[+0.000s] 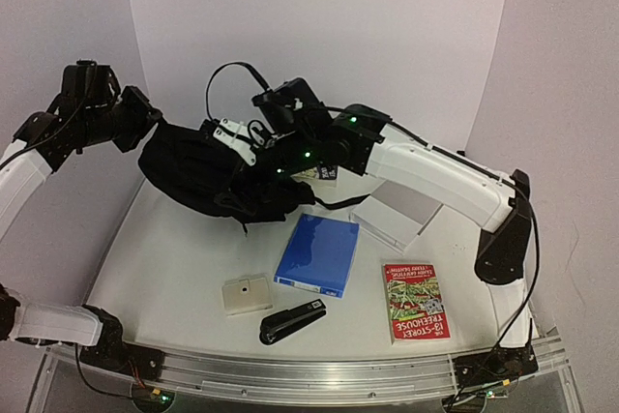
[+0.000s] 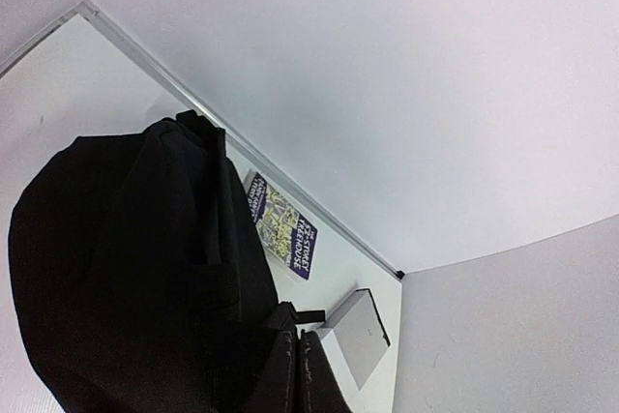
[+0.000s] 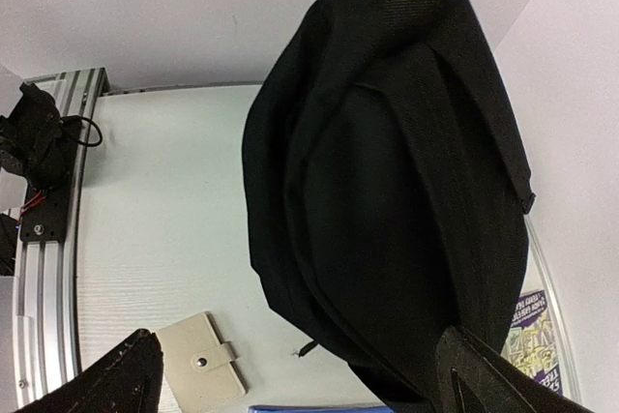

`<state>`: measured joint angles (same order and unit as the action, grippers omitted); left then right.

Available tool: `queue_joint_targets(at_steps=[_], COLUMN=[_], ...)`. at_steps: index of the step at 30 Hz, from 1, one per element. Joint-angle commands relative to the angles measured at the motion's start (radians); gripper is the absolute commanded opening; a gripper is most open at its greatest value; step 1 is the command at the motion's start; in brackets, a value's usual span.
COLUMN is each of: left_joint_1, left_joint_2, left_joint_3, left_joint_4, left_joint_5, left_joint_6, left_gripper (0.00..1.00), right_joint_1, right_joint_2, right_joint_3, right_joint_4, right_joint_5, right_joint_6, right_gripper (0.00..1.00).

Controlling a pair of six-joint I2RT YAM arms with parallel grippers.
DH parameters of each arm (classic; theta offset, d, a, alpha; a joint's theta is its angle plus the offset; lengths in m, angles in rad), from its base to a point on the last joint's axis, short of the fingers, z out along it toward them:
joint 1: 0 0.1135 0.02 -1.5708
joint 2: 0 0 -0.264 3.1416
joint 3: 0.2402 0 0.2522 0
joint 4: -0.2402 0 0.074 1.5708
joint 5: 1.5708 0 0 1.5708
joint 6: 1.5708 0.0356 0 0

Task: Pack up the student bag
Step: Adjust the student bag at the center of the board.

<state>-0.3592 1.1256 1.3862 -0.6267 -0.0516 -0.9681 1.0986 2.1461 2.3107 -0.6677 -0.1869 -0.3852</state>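
Note:
The student bag (image 1: 208, 179) is a large black fabric backpack at the back left of the table, its left end raised. My left gripper (image 1: 148, 129) is at that left end. In the left wrist view its fingers (image 2: 280, 374) are pressed together against the black fabric (image 2: 126, 268), shut on the bag. My right gripper (image 1: 237, 142) reaches over the top of the bag. In the right wrist view it (image 3: 298, 340) is wide open, and the bag (image 3: 387, 191) is only toward the right finger without being gripped.
On the table in front of the bag lie a blue binder (image 1: 317, 254), a beige wallet (image 1: 247, 295), a black stapler (image 1: 292, 321) and a red book (image 1: 414, 300). A white box (image 1: 392, 215) and a purple book (image 2: 280, 224) lie behind, under my right arm.

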Motion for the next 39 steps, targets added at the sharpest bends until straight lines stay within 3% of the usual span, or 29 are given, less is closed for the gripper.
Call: queue_joint_targets(at_steps=[1, 8, 11, 14, 20, 22, 25, 28, 30, 35, 39], left_joint_1=[0.002, 0.002, 0.001, 0.002, 0.002, 0.002, 0.002, 0.002, 0.002, 0.002, 0.001], left_joint_2=[0.02, 0.096, 0.144, 0.209, 0.275, 0.264, 0.227, 0.171, 0.154, 0.109, 0.055], left_joint_3=[0.127, 0.226, 0.291, 0.381, 0.444, 0.426, 0.398, 0.329, 0.306, 0.245, 0.171], left_joint_4=[0.15, 0.109, 0.057, 0.008, -0.026, -0.027, -0.029, -0.013, -0.025, -0.05, -0.069], left_joint_5=[0.077, 0.069, 0.028, 0.013, 0.048, 0.041, 0.0, -0.037, -0.053, -0.089, -0.132], left_joint_6=[0.02, -0.011, -0.029, -0.04, -0.075, -0.058, -0.019, -0.013, -0.005, -0.016, -0.04], left_gripper=[0.0, 0.0, 0.0, 0.0, 0.03, 0.22, 0.65, 0.95, 0.99, 1.0, 1.0], right_joint_1=[0.022, 0.033, 0.037, 0.036, 0.037, 0.033, 0.02, 0.0, -0.024, -0.064, -0.13], right_joint_2=[0.067, 0.202, 0.245, 0.258, 0.258, 0.242, 0.209, 0.198, 0.194, 0.186, 0.194], right_joint_3=[0.062, 0.157, 0.175, 0.171, 0.187, 0.189, 0.182, 0.207, 0.219, 0.228, 0.292], right_joint_4=[0.114, 0.279, 0.348, 0.37, 0.392, 0.409, 0.433, 0.433, 0.433, 0.433, 0.447], right_joint_5=[0.177, 0.25, 0.292, 0.288, 0.279, 0.295, 0.298, 0.297, 0.276, 0.233, 0.165], right_joint_6=[-0.061, -0.109, -0.156, -0.153, -0.152, -0.138, -0.075, 0.009, 0.064, 0.167, 0.351], right_gripper=[0.98, 0.98, 0.86, 0.64, 0.02, 0.0, 0.0, 0.0, 0.0, 0.0, 0.0])
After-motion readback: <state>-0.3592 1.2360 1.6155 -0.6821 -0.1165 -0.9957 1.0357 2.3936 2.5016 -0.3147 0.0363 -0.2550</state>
